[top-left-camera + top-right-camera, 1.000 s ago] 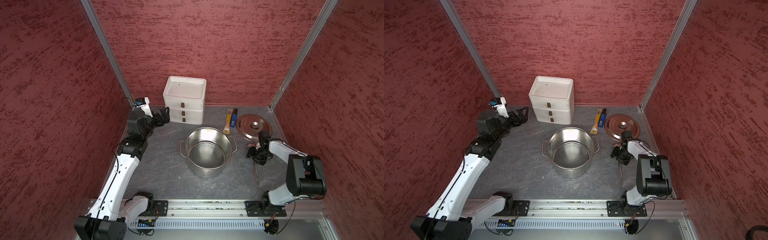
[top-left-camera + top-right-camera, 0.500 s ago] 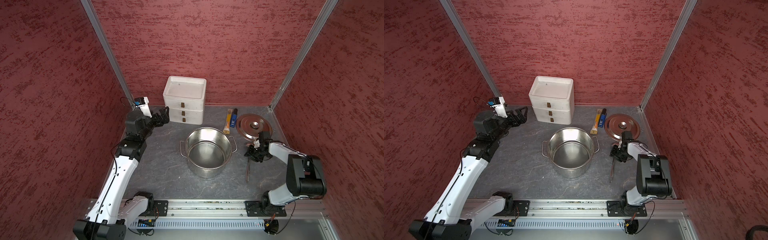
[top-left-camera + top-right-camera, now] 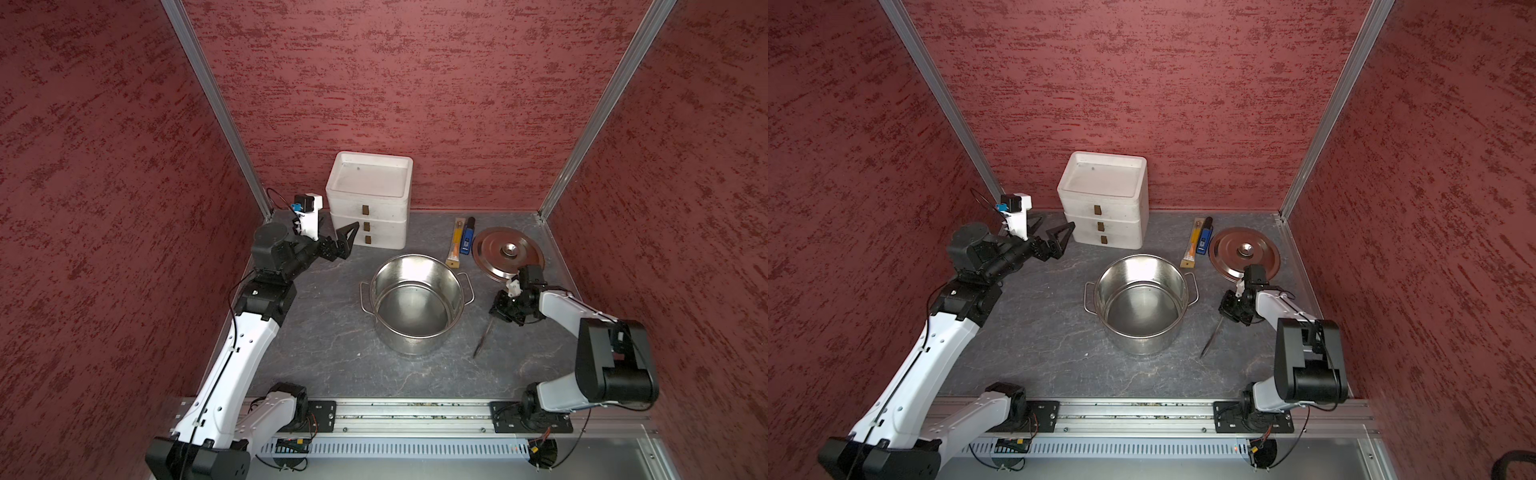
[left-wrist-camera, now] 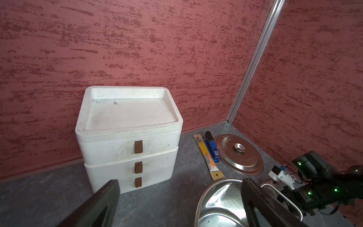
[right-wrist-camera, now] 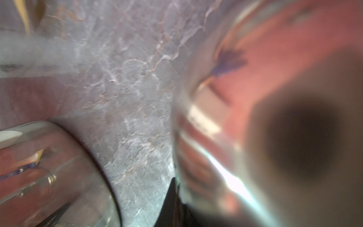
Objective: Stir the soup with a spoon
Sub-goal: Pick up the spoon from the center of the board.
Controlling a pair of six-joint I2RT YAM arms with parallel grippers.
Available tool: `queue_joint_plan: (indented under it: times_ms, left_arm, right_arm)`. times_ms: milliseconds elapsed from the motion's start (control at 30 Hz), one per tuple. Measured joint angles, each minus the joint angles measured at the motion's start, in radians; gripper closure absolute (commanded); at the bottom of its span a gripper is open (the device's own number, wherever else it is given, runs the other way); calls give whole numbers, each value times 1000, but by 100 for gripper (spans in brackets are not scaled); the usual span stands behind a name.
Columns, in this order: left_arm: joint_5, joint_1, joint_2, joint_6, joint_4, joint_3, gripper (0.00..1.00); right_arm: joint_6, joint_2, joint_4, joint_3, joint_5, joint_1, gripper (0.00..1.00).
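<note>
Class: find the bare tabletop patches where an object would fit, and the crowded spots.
Free: between pot and front rail; between pot and left arm. Crowded: back right corner, with stick, lighter, lid; right of pot, spoon in right end effector.

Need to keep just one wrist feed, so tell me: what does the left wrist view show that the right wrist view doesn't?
Left wrist only, and sharp: the white drawer unit, the lid lying flat on the table, and the right arm. Right wrist only: a blurred close-up of curved shiny metal, probably the spoon. Both: the pot, seen from inside in the left view and by its outer wall in the right, and the grey tabletop.
</note>
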Motion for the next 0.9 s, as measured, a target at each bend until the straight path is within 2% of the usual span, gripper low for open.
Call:
queue_joint_plan:
  times_ms: [200,367,533,667,900]
  left_arm:
    - [74,-72,-4,161,61,-29,0]
    - [122,-203,27,339,68,-19,0]
    - [167,-336,114,535,45,30,0]
    - [152,-486,142,732,16,48,1]
    - [48,-710,154,997,99,48,3]
  right_arm:
    - [-7,-182,-162,105,2,0,100]
    - [-8,-304,-275,372,-57,0,100]
    - [109,-323,-190,546,-360,13,100]
    - [252,-245,-106,613,-571,105,100]
    - [452,-166,-17,655,-743,248,100]
